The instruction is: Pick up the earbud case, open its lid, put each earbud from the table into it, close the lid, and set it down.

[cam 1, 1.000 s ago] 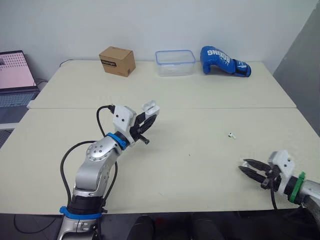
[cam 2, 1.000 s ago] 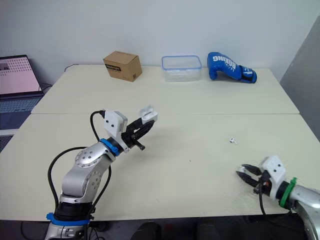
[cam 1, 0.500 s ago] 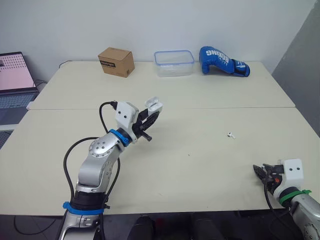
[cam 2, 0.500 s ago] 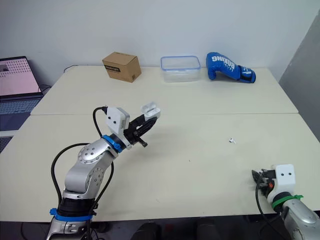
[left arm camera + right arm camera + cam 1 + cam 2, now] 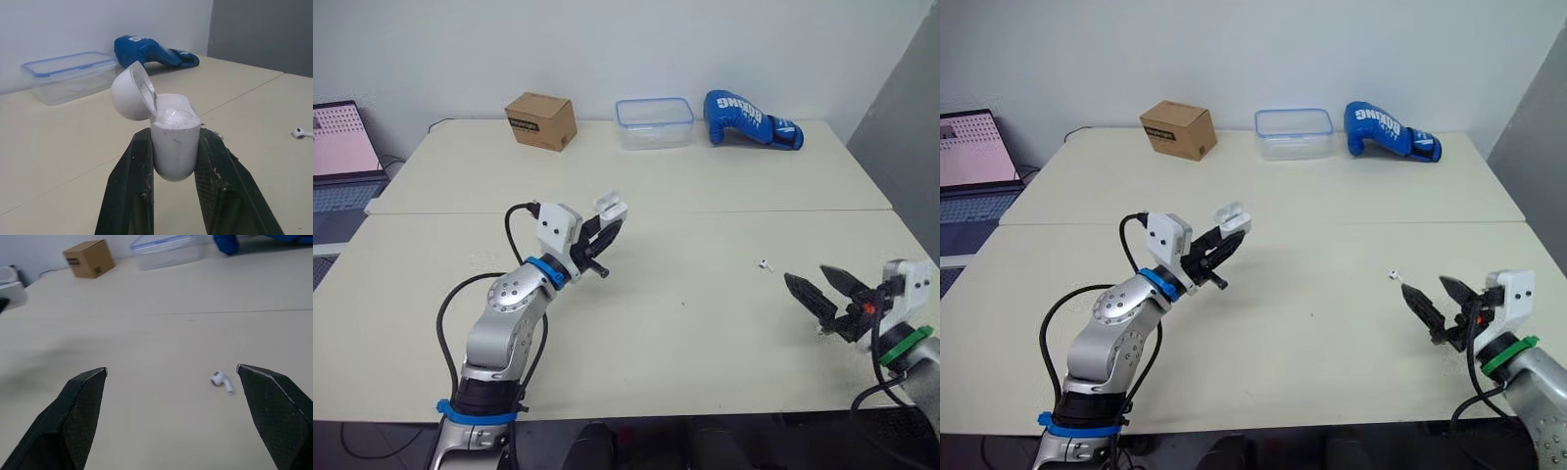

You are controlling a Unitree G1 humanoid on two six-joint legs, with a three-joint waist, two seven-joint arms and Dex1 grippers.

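The white earbud case [image 5: 173,139] hangs above the table's left half with its lid tipped open, and my left gripper [image 5: 605,223] is shut on its lower body. Whether anything sits inside the case I cannot tell. One white earbud [image 5: 765,263] lies on the table right of centre. My right gripper [image 5: 808,277] hovers low over the table just right of and nearer than that earbud, open wide with nothing between its fingers. In the right wrist view the earbud [image 5: 221,380] lies ahead between the two spread fingers [image 5: 80,404].
Along the far edge stand a cardboard box [image 5: 542,119], a clear plastic container with a blue rim [image 5: 655,122] and a blue boxing glove [image 5: 751,117]. A laptop [image 5: 342,142] sits beyond the table's left side. A seam crosses the table [image 5: 705,323].
My right gripper has come up from the table's front right edge toward the earbud and spread its fingers wide. The left gripper keeps the open case almost still.
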